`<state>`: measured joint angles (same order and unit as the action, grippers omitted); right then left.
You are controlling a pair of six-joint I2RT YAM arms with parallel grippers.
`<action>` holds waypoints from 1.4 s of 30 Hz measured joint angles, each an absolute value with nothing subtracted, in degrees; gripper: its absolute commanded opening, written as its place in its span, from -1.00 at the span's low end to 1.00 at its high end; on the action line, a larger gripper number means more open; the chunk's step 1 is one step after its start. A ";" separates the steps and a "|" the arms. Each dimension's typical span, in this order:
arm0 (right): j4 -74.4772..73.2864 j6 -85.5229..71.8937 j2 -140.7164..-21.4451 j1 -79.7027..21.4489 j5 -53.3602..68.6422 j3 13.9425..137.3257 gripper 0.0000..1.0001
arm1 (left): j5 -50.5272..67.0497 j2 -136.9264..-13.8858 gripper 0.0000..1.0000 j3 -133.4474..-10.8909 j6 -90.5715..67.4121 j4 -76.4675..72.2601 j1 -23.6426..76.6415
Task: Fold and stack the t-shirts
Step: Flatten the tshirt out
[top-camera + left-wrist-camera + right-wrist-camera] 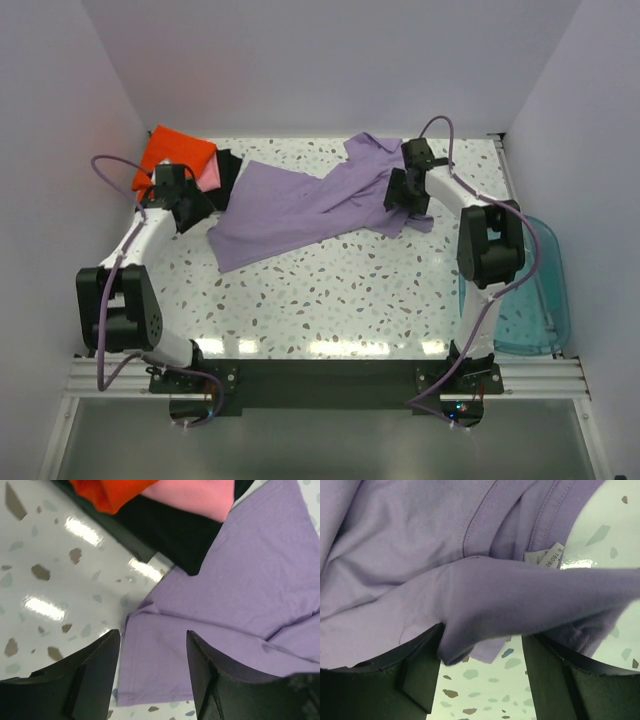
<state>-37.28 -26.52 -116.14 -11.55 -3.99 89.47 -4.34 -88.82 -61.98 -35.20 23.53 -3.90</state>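
Overhead view of a speckled terrazzo table (330,300). A lavender t-shirt (300,205) lies rumpled in a diagonal band across the middle of the frame, its collar end toward the upper right. At upper left sits a pile of folded shirts: an orange shirt (175,150), a pink shirt (210,177) and a black shirt (228,166).

The left gripper (190,205) hovers at the lavender shirt's left edge with its jaws apart, pinching nothing. Its wrist view shows the hem corner below. The right gripper (405,190) stands over the collar end, jaws also apart, with a loose fold draped between them, unclamped.

Folding of this shirt seems barely begun, since it lies wrinkled rather than flat. The next move likely calls for gripping its edges and spreading it smooth.
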 measured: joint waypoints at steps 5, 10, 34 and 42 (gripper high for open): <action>-35.99 -26.57 -112.20 -11.44 -4.97 86.15 0.32 | -8.16 -75.50 0.15 -48.56 -38.50 24.10 -4.01; -35.77 -26.65 -107.09 -11.33 -5.63 82.78 0.32 | -9.72 -68.38 0.15 -38.28 -42.52 25.26 -2.72; -34.24 -26.70 -104.92 -11.20 -6.22 82.04 0.32 | -16.01 -83.37 -0.33 -40.73 -51.53 22.22 8.82; -33.91 -26.70 -104.92 -11.20 -5.96 82.04 0.32 | -16.10 -84.12 -1.00 -41.17 -50.22 21.71 8.80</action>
